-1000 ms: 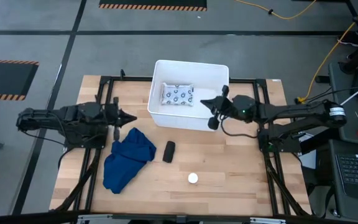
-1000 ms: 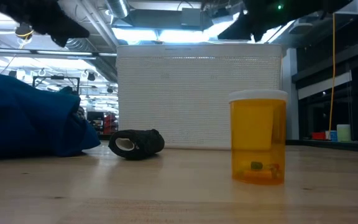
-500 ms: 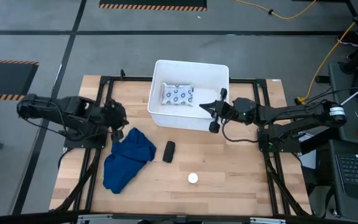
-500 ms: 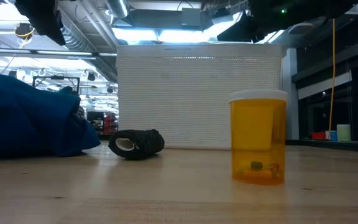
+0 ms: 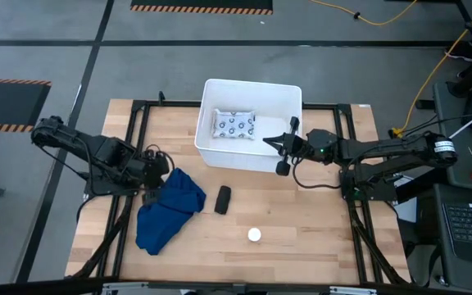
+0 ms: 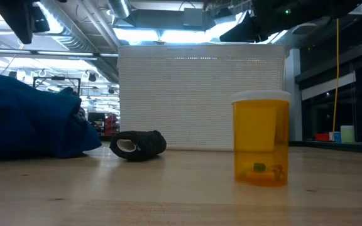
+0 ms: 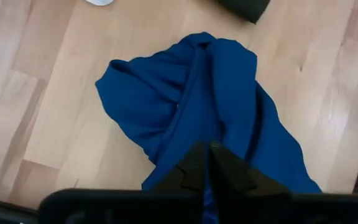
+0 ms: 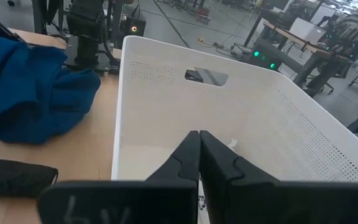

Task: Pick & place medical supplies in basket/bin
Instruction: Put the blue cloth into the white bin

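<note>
**Left gripper over the cloth, fingers together**

From above I see the left gripper (image 5: pixel 156 179) at the cloth's (image 5: pixel 169 209) upper edge, on its left side. In my left wrist view the two fingers (image 7: pixel 194 167) meet tip to tip with no gap and nothing between them, pointing down at the cloth (image 7: pixel 204 109); I cannot tell whether they touch it.

Cloth: dark blue, crumpled in soft folds, lying flat on the wooden table (image 5: pixel 318 221) left of centre. In the low view it is a rumpled blue heap (image 6: pixel 30 122) at the left.

Black oblong (image 5: pixel 223 199): just right of the cloth, apart from it, lying on the table. The low view shows it as a dark roll (image 6: pixel 137 145) with a pale open end.

White cap (image 5: pixel 255 235): near the front of the table, well apart from both grippers. The low view shows it tops an amber vial (image 6: pixel 261 139), standing upright.

Ringed packet (image 5: pixel 233 124): white with dark rings, lying inside the tub.

Right gripper (image 5: pixel 279 153): at the tub's near right wall. In its wrist view its fingers (image 8: pixel 188 152) are pressed together, empty, with the perforated tub wall (image 8: pixel 291 130) beyond.
</note>
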